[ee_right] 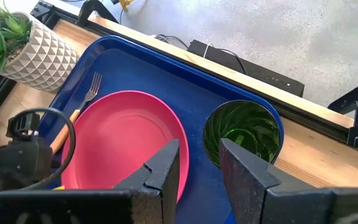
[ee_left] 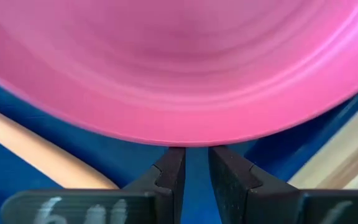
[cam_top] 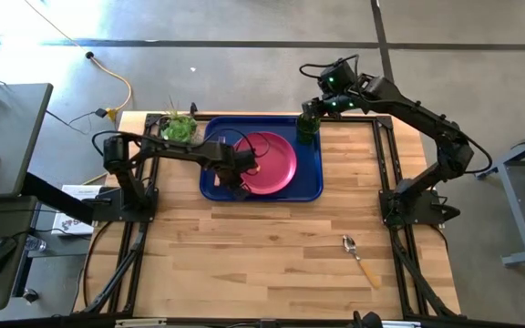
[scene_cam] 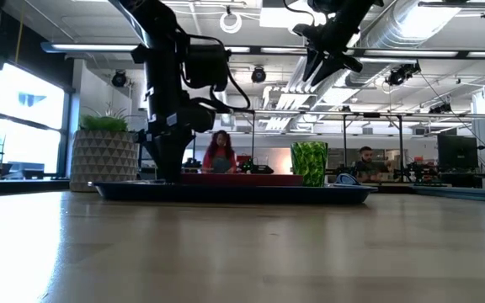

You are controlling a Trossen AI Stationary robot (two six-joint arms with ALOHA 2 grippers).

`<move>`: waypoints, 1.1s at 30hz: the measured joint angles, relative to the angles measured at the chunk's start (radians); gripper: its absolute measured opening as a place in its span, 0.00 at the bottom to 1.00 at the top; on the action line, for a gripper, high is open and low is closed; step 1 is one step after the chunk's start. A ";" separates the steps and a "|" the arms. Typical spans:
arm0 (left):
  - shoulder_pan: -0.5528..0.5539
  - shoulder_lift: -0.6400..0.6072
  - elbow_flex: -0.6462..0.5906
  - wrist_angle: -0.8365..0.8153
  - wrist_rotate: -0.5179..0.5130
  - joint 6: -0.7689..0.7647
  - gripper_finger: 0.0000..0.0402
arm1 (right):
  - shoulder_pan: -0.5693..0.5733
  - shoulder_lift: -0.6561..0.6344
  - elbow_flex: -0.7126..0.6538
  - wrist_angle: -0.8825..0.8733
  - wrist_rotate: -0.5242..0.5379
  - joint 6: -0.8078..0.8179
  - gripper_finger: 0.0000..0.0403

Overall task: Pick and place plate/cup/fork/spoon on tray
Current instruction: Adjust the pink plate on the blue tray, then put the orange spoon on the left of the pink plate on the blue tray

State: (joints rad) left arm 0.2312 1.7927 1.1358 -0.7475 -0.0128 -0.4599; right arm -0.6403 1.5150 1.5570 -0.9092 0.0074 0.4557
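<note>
The dark blue tray (cam_top: 310, 187) lies at the table's far middle. The pink plate (cam_top: 276, 162) lies flat in it. The green cup (cam_top: 308, 126) stands upright in the tray's far right corner. The fork (ee_right: 89, 92) lies in the tray beside the plate's left edge, and its orange handle shows in the left wrist view (ee_left: 39, 152). The spoon (cam_top: 359, 256) lies on the table at the near right. My left gripper (ee_left: 196, 167) is low over the tray at the plate's left rim, narrowly open and empty. My right gripper (ee_right: 199, 155) hangs open above the cup.
A leafy plant in a pale patterned pot (cam_top: 179, 127) stands just off the tray's far left corner. Bare wood (cam_top: 244, 255) stretches from the tray toward the table's near edge. People sit in the room beyond the table (scene_cam: 221, 151).
</note>
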 joint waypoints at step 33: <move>0.039 -0.078 0.002 -0.097 0.053 0.016 0.14 | 0.021 -0.001 0.000 0.000 -0.128 0.071 0.26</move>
State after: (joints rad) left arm 0.2699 1.7148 1.1378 -0.8445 0.0402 -0.4437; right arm -0.6190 1.5138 1.5570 -0.9092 -0.1208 0.5270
